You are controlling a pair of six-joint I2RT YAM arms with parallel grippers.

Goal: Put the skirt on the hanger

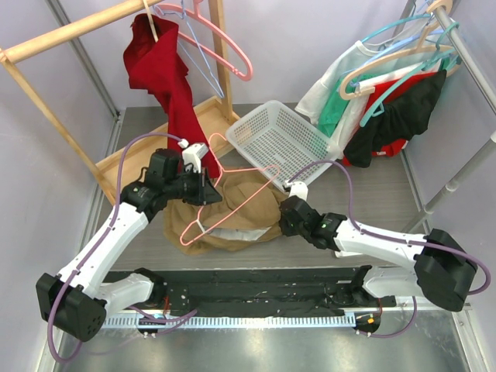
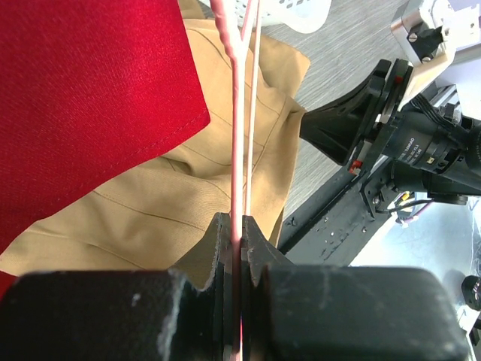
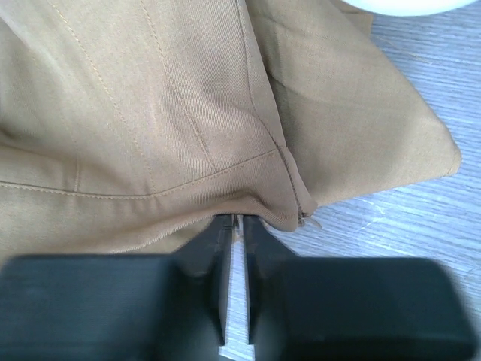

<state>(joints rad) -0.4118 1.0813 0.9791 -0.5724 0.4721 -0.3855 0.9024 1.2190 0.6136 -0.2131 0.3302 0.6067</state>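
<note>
Tan skirt [image 1: 256, 209] lies bunched mid-table between the two arms, with the pink hanger [image 2: 237, 135] across it.
The left gripper [image 2: 239, 226] is clamped tight on the hanger's thin wire, likely to steady the frame above the cloth. The right gripper [image 3: 234, 222], at the skirt's right edge, has its jaws narrowed to a slit over the seamed edge, opening again just after closing. The skirt is not yet hung.

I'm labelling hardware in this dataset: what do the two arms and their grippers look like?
The left arm and right arm have white link shells and black joints. A purple cable loops along each. The fingers are matte black.
</note>
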